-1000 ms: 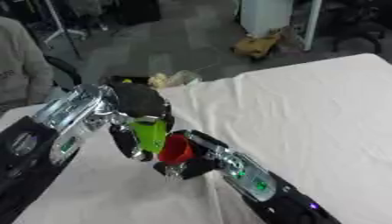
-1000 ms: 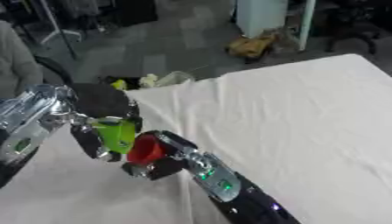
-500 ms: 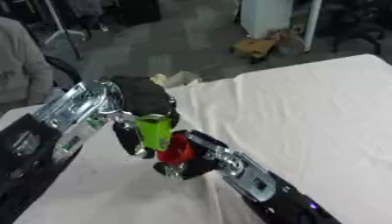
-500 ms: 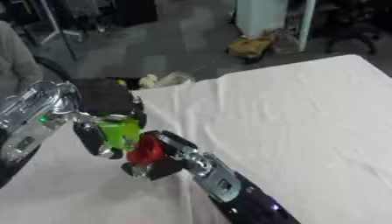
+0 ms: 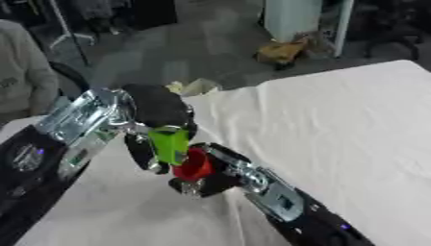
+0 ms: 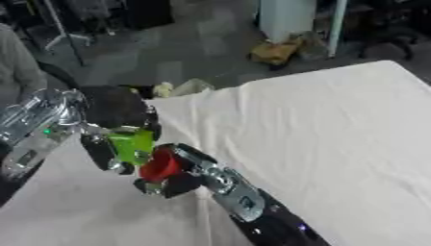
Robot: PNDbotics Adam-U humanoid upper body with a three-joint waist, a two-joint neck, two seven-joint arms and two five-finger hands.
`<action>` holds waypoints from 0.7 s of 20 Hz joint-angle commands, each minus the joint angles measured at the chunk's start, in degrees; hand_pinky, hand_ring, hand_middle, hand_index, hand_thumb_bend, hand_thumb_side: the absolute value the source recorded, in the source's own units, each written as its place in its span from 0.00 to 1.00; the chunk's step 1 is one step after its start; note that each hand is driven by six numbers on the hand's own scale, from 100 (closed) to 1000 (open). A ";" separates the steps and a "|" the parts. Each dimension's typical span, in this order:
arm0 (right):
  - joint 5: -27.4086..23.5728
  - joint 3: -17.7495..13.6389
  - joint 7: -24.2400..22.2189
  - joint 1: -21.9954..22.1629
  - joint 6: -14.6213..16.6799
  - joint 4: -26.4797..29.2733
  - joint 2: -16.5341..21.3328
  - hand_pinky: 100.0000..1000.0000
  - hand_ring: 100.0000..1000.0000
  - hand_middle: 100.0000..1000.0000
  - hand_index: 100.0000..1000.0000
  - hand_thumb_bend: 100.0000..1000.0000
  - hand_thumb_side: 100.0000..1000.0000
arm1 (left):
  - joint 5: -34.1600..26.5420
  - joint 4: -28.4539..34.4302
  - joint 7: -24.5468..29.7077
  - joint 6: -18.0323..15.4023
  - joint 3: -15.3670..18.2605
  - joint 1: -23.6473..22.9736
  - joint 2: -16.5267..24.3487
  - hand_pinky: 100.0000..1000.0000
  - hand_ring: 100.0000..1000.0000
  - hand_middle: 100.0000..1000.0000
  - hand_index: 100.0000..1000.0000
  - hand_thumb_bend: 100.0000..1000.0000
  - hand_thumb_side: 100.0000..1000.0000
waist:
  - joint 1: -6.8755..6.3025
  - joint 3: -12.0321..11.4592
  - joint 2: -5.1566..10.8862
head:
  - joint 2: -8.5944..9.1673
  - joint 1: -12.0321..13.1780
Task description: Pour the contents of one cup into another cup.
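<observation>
My left hand (image 5: 158, 109) is curled round a green cup (image 5: 170, 144) and holds it tipped, mouth down, over a red cup (image 5: 195, 164). The red cup sits in my right hand (image 5: 215, 174), whose fingers wrap it from below. The two cups touch at their rims, above the left part of the white cloth-covered table (image 5: 336, 125). What is inside either cup is hidden. The right eye view shows the same pair, green cup (image 6: 131, 145) over red cup (image 6: 160, 165).
The table's far edge runs diagonally from upper right to left. Beyond it lies grey floor with a yellowish bundle (image 5: 282, 50) and a white stand (image 5: 290, 17). A crumpled pale object (image 5: 192, 87) lies at the table's far edge. A person's sleeve (image 5: 19, 67) shows at far left.
The left hand has raised the green cup slightly over the red cup. Only the left hand shifted slightly with its cup; the view has stayed still.
</observation>
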State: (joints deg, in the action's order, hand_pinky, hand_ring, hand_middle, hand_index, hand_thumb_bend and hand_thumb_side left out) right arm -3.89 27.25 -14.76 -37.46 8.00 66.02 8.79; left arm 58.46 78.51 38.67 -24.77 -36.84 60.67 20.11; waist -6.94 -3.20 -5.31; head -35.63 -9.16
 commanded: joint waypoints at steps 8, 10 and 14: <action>0.03 0.01 -0.27 -0.89 0.19 0.67 0.26 0.42 0.31 0.24 0.44 0.00 0.16 | 2.00 -0.63 13.30 -15.67 0.45 1.36 0.99 0.23 0.20 0.38 0.69 0.52 0.20 | 0.06 -0.07 1.00 | 0.46 0.01; 0.01 0.04 -0.30 -0.89 0.18 0.70 0.26 0.42 0.31 0.24 0.44 0.00 0.16 | 2.18 -0.70 13.30 -15.83 0.47 1.35 1.00 0.23 0.20 0.38 0.69 0.52 0.20 | 0.02 -0.07 1.02 | 0.45 0.01; -0.02 0.04 -0.31 -0.88 0.15 0.75 0.27 0.42 0.31 0.24 0.44 0.00 0.16 | 2.41 -0.81 13.30 -16.10 0.48 1.34 0.93 0.23 0.20 0.38 0.69 0.52 0.20 | -0.04 -0.03 1.05 | 0.46 0.03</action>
State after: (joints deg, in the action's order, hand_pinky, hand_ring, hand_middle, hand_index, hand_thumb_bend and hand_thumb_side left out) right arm -3.89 27.32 -15.02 -37.32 8.06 66.02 8.79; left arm 60.57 77.49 37.44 -26.01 -36.84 60.67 20.12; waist -7.23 -3.18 -5.26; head -35.63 -9.17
